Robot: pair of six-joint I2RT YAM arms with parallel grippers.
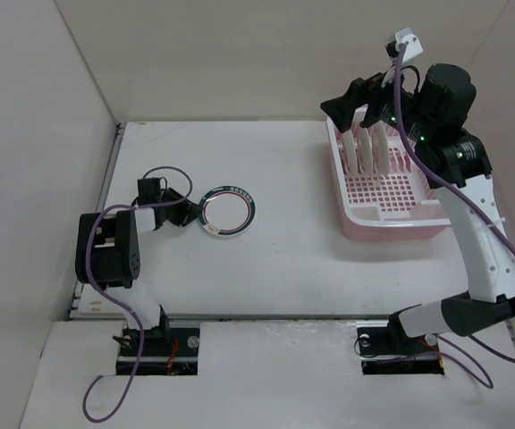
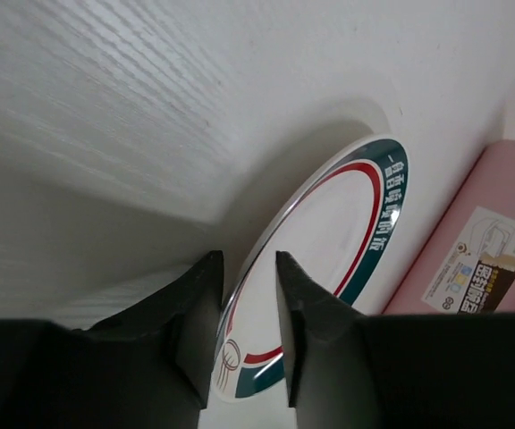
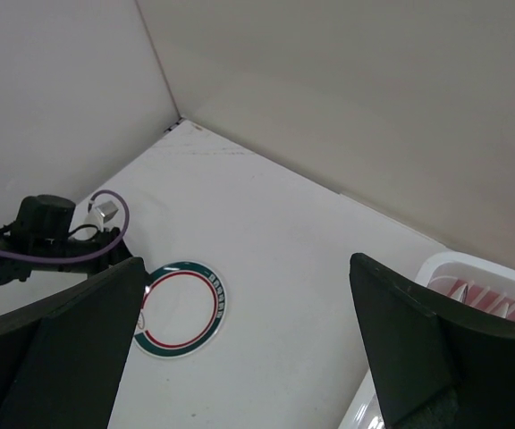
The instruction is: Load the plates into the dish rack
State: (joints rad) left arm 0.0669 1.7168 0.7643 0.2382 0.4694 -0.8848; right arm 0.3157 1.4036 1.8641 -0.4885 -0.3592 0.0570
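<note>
Grip depth decides this step. The left gripper sits low at the left edge of the round white plate with a dark green rim band and a thin red ring. That plate lies on the white table, well apart from the rectangular pink plastic dish rack with a white rim. From the left wrist, the jaws are narrow and straddle the plate's lip, with one finger on each side; whether they already bite cannot be told. A good hold probably wants the lip seated deep between the pads before any lift, since a shallow pinch on so thin and smooth an edge could let the plate swing or slip. Raising it slowly and turning it on edge early should suit the rack's slots, where other white plates stand upright. The right gripper hangs above the rack's far end, spread wide and holding nothing, so the carry should mind it.
</note>
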